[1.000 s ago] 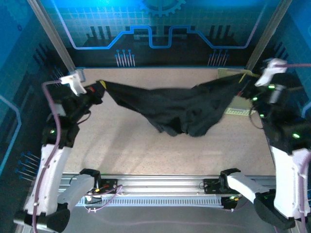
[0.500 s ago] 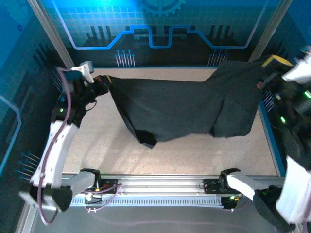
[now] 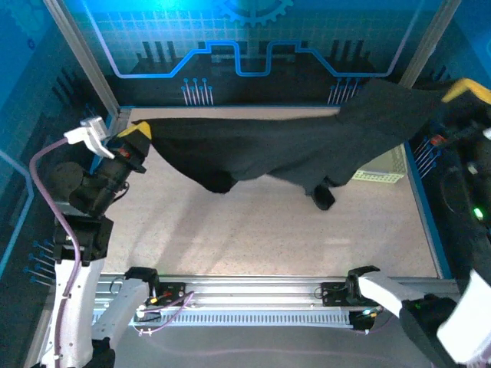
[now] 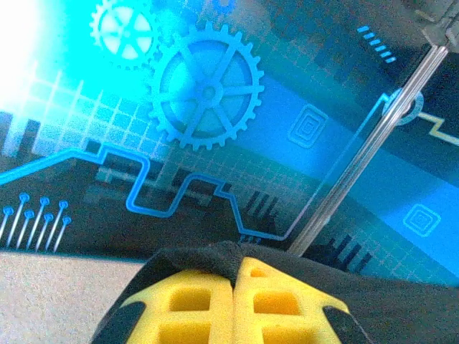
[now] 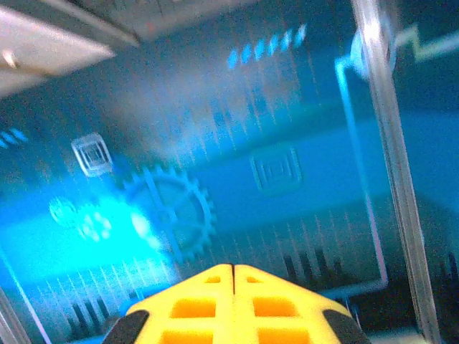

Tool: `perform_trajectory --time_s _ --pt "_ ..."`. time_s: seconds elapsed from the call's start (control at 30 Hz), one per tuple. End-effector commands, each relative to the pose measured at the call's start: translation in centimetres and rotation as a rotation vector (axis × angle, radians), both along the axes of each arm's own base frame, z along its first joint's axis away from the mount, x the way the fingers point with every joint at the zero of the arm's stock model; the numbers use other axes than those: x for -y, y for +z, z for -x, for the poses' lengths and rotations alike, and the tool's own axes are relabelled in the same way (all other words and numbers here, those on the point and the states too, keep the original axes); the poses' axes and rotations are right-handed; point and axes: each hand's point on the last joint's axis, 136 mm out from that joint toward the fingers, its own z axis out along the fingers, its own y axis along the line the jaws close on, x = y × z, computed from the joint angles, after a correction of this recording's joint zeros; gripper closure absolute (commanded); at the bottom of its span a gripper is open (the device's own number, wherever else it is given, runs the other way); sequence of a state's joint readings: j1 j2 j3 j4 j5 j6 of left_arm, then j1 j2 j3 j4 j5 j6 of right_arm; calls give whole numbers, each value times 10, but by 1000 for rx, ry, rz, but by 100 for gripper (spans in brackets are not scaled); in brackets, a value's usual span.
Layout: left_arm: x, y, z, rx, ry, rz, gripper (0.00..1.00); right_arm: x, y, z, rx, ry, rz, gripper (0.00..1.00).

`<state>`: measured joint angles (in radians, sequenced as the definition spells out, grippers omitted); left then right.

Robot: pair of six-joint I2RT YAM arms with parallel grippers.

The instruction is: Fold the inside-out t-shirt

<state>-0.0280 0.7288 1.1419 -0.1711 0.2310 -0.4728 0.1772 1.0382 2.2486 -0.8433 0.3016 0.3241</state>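
The inside-out t-shirt hangs with its long axis left–right, its ends pinched by the left gripper and right gripper.

My left arm is bent upward at the far left, and my right arm stands raised high at the far right. My left gripper and right gripper have fingers pressed together (each pinching the inside-out t-shirt).

1. Back wall: dark panel printed with blue circuit lines and gears.
2. Glare: bright cyan light at the panel's upper left.
3. Frame posts: slanted silver metal.
4. Tabletop: beige, speckled.
5. Rail: ribbed metal, near edge.
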Motion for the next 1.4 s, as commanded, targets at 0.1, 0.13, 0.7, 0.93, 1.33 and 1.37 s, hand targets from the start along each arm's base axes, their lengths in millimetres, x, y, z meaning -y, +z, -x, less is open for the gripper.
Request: perform_trajectory --time_s 0.1,0.13,0.7,0.93,1.33,1.37 --pt "-12 -151 -101 -615 74 1 100 -15 -13 -46 -57 43 10 100" --pt "-14 -172 -108 -709 83 17 100 -18 -27 -61 -105 47 9 100" --pt "-22 -48 -28 -165 94 61 100 -6 -29 -45 -87 -22 64 100" --pt "-31 -9 5 -61 156 16 100 -3 -11 -15 -6 -18 63 100" --pt "-27 6 -3 -68 130 3 100 -5 12 -13 48 -11 71 100" --pt "-27 -7 -19 -125 130 2 100 -7 7 -26 20 -8 77 100"
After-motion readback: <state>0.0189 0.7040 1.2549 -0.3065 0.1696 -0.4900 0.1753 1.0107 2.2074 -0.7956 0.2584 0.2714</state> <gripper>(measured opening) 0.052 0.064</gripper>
